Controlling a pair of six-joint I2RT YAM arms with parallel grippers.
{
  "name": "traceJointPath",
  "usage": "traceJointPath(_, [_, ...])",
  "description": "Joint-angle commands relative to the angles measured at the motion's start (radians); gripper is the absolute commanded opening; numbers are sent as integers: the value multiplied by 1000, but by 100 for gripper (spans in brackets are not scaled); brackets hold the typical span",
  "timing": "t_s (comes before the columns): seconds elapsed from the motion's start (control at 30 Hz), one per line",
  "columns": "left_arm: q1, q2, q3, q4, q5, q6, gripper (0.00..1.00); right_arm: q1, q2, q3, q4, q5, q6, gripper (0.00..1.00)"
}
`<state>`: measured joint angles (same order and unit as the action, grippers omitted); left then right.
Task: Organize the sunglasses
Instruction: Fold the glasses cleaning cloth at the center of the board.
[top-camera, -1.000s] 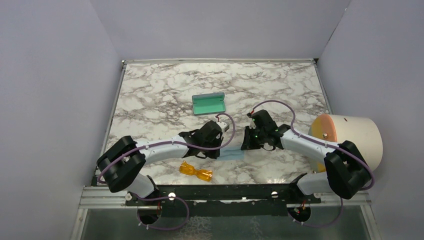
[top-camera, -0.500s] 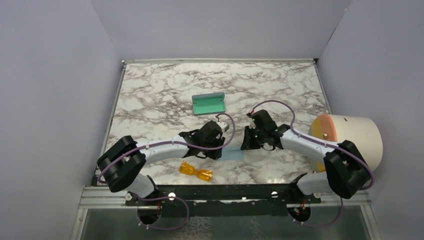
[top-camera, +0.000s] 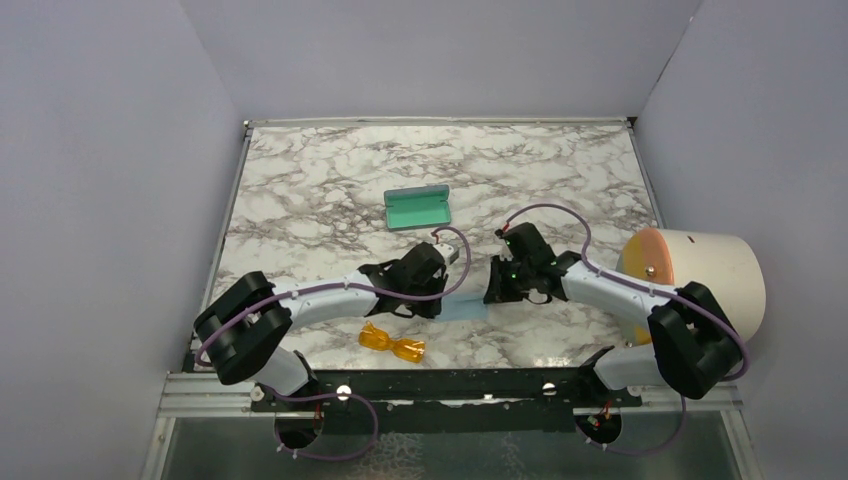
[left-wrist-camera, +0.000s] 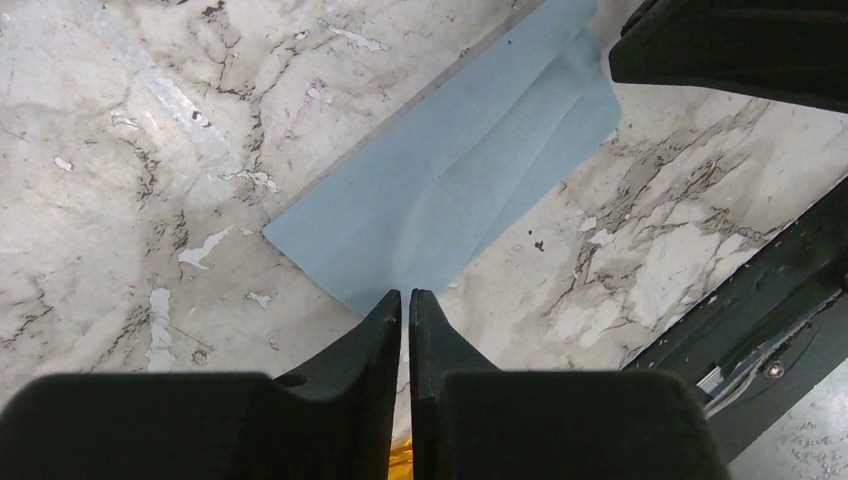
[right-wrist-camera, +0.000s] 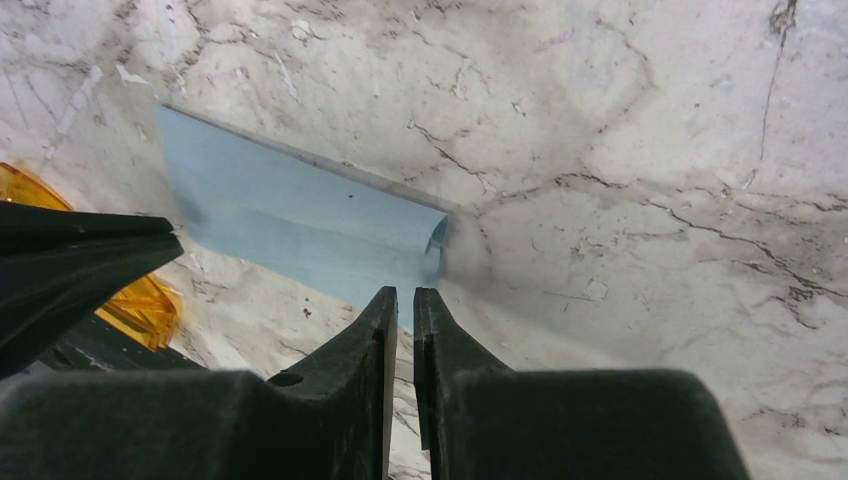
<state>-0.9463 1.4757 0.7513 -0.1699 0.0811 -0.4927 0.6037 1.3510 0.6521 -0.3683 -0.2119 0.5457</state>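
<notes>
Left tool (left-wrist-camera: 404, 296): pressed together at cloth (left-wrist-camera: 450, 190) corner; pinch unclear
Right tool (right-wrist-camera: 405, 293): nearly closed at cloth edge
Likely fold: lift evenly, edges aligned

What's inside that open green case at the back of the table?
Just the green lining of the case; nothing lies in it and nothing covers it from above. The orange sunglasses sit on the table near its front edge.

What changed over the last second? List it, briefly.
The right tool eased slightly toward the near edge, jaws nearly closed on the blue cloth. No fresh grab or release shows. The left tool, also at the cloth's edge, the sunglasses and the case stayed put.
</notes>
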Motion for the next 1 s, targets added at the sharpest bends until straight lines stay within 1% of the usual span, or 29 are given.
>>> traceJointPath(0.0, [-11,-10,-17,11,-16,-23,8,10,-22,-22,-16,34,6,13])
traceJointPath(0.07, [-13,-5,-24,16,-20,-28,6,10,-22,-27,-13,36,7,12])
traceJointPath(0.33, [-14,30,-42,43,-23,-34,6,10,5,-14,0,50,8,14])
traceJointPath(0.53, [-13,43,-43,58,-20,-36,5,10,44,-3,20,42,11,18])
traceJointPath(0.9, [-14,54,-32,59,-12,-29,5,10,72,19,42,31,8,18])
traceJointPath(0.97, [-13,55,-30,56,-12,-30,5,10,79,22,42,30,6,16])
